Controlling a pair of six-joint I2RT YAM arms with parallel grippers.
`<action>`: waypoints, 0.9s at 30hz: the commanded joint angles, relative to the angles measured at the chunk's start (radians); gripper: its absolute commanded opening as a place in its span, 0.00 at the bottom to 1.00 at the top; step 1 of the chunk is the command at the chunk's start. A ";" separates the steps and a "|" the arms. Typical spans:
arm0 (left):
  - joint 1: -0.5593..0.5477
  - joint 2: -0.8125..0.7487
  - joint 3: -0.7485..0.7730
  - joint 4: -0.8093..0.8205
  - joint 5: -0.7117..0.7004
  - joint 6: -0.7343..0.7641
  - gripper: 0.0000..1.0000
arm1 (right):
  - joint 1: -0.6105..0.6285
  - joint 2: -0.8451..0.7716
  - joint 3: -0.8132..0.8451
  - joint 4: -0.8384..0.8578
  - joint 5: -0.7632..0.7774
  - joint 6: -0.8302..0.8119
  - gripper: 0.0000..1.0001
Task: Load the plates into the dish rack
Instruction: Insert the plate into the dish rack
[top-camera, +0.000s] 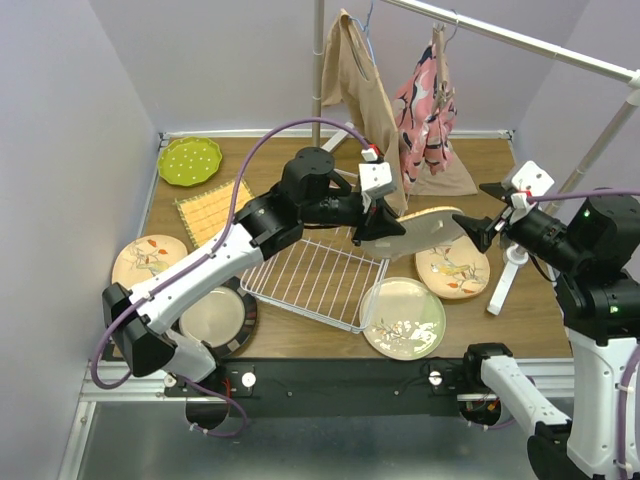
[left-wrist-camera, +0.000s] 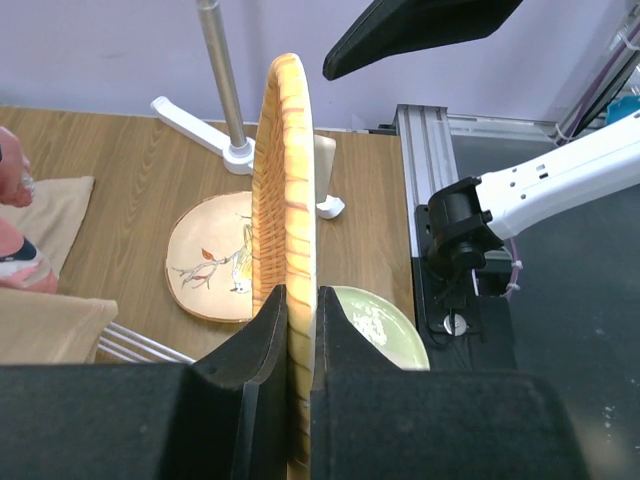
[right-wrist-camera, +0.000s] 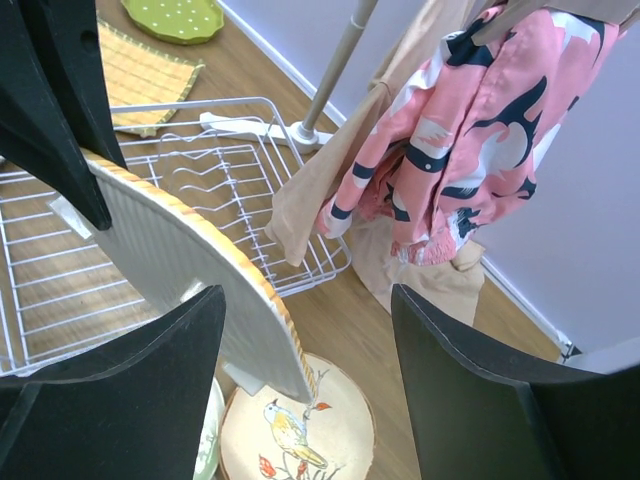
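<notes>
I have one plate in my left gripper (top-camera: 385, 226). My left fingers (left-wrist-camera: 268, 330) are squeezed tight on its rim. The held plate (top-camera: 436, 232) stands on its edge in the air, over the far right corner of the dish rack (top-camera: 300, 275). My right gripper (top-camera: 480, 232) is spread wide and holds nothing. It is just beside the other edge of the held plate.

No plate is in the dish rack yet, so I think the job has only just begun. This plate has to go down between the prongs first.

Five more plates lie flat on the table (top-camera: 540, 310). The lime green plate (top-camera: 188, 160) is in the far left corner. The tan flower plate (top-camera: 150, 262) is at the left. The dark-rimmed plate (top-camera: 215, 318) is partly under my left arm. The pale green plate (top-camera: 402, 318) is by the near right corner of the rack. The bird plate (top-camera: 452, 270) is to the right of it. All five need loading too.
</notes>
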 joint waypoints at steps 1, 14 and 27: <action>0.024 -0.082 -0.014 0.030 -0.006 -0.051 0.00 | -0.005 0.013 0.015 0.056 0.024 0.066 0.75; 0.124 -0.177 -0.063 -0.077 -0.052 -0.032 0.00 | -0.005 0.033 -0.012 0.097 0.041 0.139 0.76; 0.188 -0.193 -0.026 -0.154 -0.084 -0.025 0.00 | -0.005 0.028 -0.087 0.096 0.028 0.152 0.76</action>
